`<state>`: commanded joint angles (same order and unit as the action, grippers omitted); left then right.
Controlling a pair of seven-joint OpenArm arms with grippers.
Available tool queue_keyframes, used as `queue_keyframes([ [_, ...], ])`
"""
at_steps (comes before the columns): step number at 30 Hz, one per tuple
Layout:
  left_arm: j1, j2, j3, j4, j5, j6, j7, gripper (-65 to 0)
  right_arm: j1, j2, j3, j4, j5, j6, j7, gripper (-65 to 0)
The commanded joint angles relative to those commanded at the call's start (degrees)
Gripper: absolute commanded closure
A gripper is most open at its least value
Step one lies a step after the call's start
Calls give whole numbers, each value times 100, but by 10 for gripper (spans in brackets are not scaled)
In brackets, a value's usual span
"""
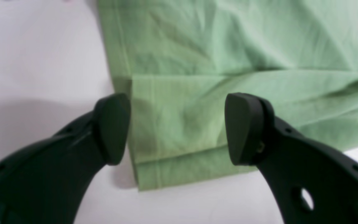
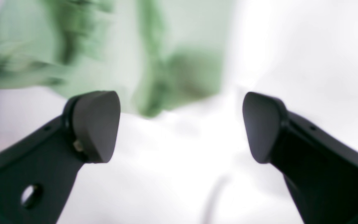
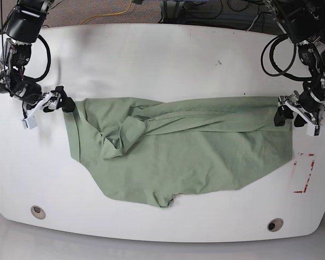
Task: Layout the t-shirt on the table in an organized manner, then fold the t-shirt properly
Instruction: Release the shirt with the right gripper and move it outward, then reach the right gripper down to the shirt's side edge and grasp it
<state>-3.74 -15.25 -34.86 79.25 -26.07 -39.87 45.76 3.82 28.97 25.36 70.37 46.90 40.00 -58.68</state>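
Two black end effectors flank the garment, and we see both with their padded fingers spread wide and nothing between them. The left end effector (image 1: 177,129) hovers over a folded-over hem corner of the pale sage-green soft-fabric t-shirt (image 1: 228,62); its one finger (image 1: 112,127) sits over bare counter just beside the cloth edge, the other over the fabric. In the base view this left end effector (image 3: 296,116) is at the shirt's right-hand upper corner, close to the edge of the cloth.

The right end effector (image 2: 180,126) shows wide-set fingers above white surface, with the green shirt (image 2: 110,56) blurred beyond them. In the base view the right end effector (image 3: 58,102) sits just beside the shirt's left upper corner; we cannot tell whether it touches.

The t-shirt (image 3: 179,151) lies stretched sideways across the middle of the large glossy white counter (image 3: 162,59), wrinkled, with a bunched fold left of centre and a long crease along its upper part. A red tape rectangle (image 3: 304,173) lies near the shirt's right end, and two round grey grommet holes (image 3: 38,211) sit along the near edge.
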Motion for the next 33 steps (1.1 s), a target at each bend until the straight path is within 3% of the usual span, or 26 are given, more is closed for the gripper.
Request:
queue_keyframes([
  [3, 0, 9, 0, 0, 0, 0, 0, -446, 9, -149, -9, 132, -413, 0, 220, -583],
  [7, 0, 9, 0, 0, 18, 0, 0, -446, -18, -273, -105, 1020, -738, 0, 220, -583],
  [10, 0, 9, 0, 0, 26, 0, 0, -446, -9, -404, -387, 1916, -1073, 0, 220, -579],
  [14, 0, 0, -9, 0, 26, 0, 0, -446, 9, -536, -738, 2426, -1468, 0, 220, -577],
  [24, 9, -9, -9, 0, 26, 0, 0, -446, 466, -1099, -1644, 2312, -2444, 0, 246, -577],
  [33, 105, -18, -26, -9, 35, 0, 0, -446, 853, -1574, -2048, 1565, -2549, 0, 273, -577],
])
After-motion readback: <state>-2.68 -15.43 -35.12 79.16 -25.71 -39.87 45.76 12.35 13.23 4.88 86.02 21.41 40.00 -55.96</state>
